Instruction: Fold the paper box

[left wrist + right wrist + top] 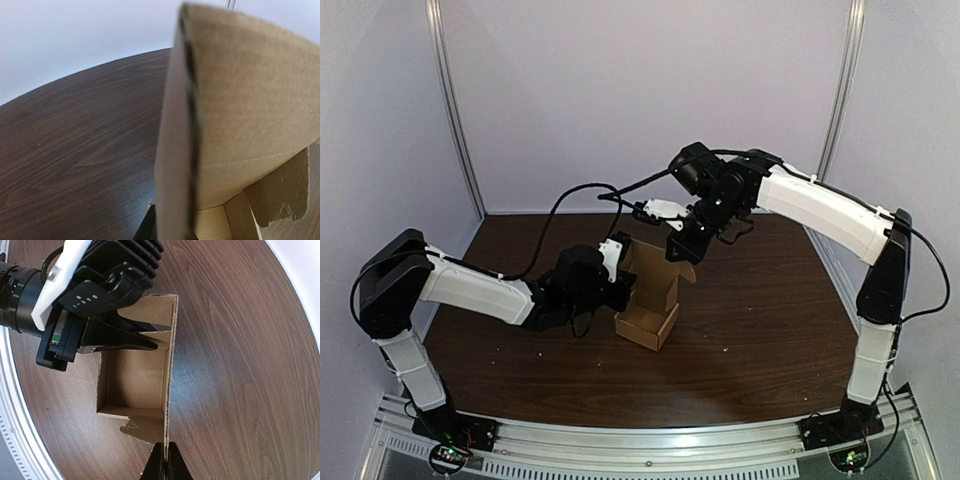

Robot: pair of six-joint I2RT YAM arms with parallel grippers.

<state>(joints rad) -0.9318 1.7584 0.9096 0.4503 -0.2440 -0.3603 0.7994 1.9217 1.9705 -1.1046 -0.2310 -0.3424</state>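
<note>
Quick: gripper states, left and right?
Left gripper: closed, apparently on a wall of the box.
Right gripper: closed on the box's upright side.

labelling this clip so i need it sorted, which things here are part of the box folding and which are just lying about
In the job: paper box; right gripper, pinching its wall edge; left gripper, pinching a box wall.

Just there: table; black cable on the left arm; metal rail under the bases.
</note>
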